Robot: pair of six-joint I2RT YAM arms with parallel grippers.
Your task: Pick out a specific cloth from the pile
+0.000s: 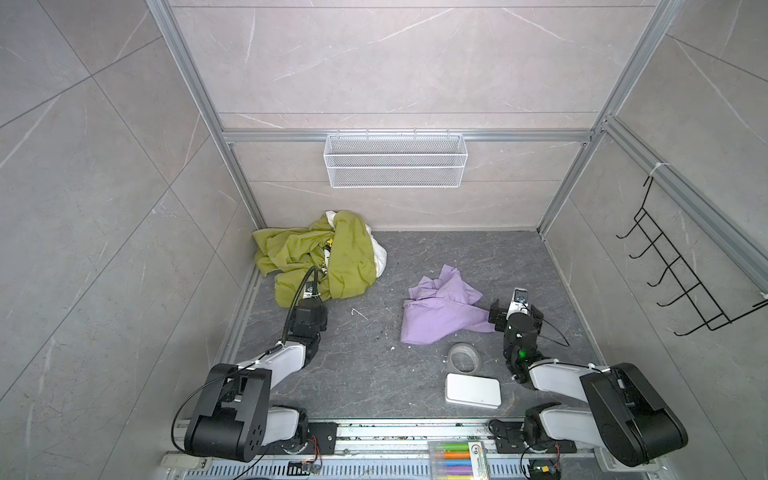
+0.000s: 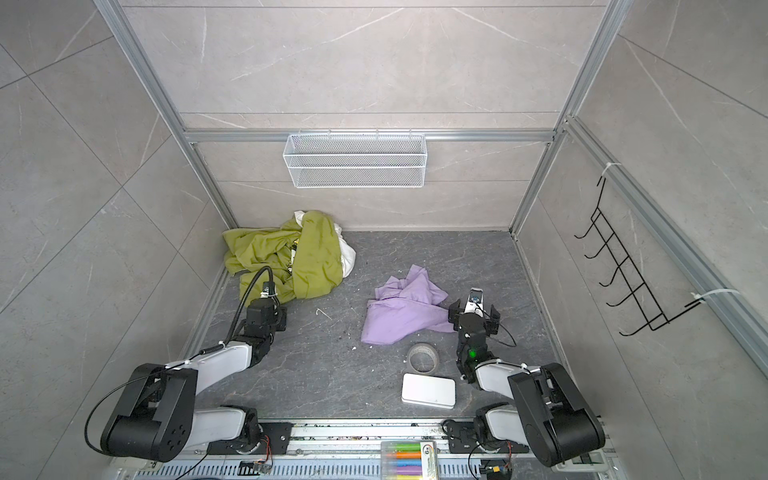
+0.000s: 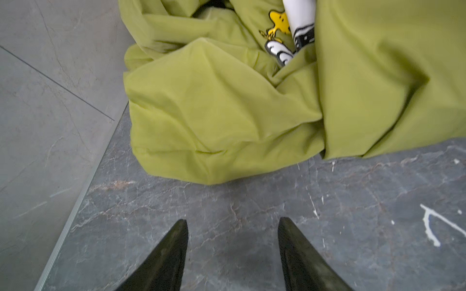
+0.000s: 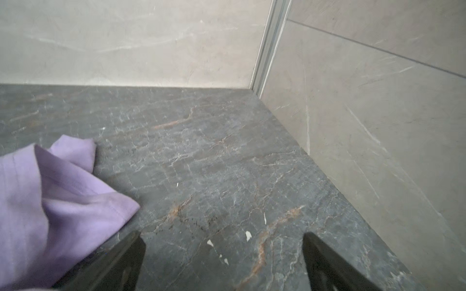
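Observation:
The lavender cloth (image 1: 440, 309) (image 2: 401, 311) lies crumpled on the dark floor right of centre, apart from the pile. The pile (image 1: 328, 257) (image 2: 291, 257), olive-green fabric with a yellow-white print and white fabric behind, sits in the back left corner. My right gripper (image 1: 516, 311) (image 4: 223, 236) stands open just right of the cloth, whose corner (image 4: 50, 201) lies beside one finger; only bare floor is between the jaws. My left gripper (image 3: 233, 221) is open over bare floor, just short of the pile's near edge (image 3: 227, 113). In both top views its fingers are hidden under the wrist (image 1: 307, 318).
A tape roll (image 1: 463, 357) and a flat white box (image 1: 473, 390) lie on the floor near the front, beside the right arm. A white wire basket (image 1: 395, 160) hangs on the back wall, a black hook rack (image 1: 681, 274) on the right wall. Walls enclose three sides.

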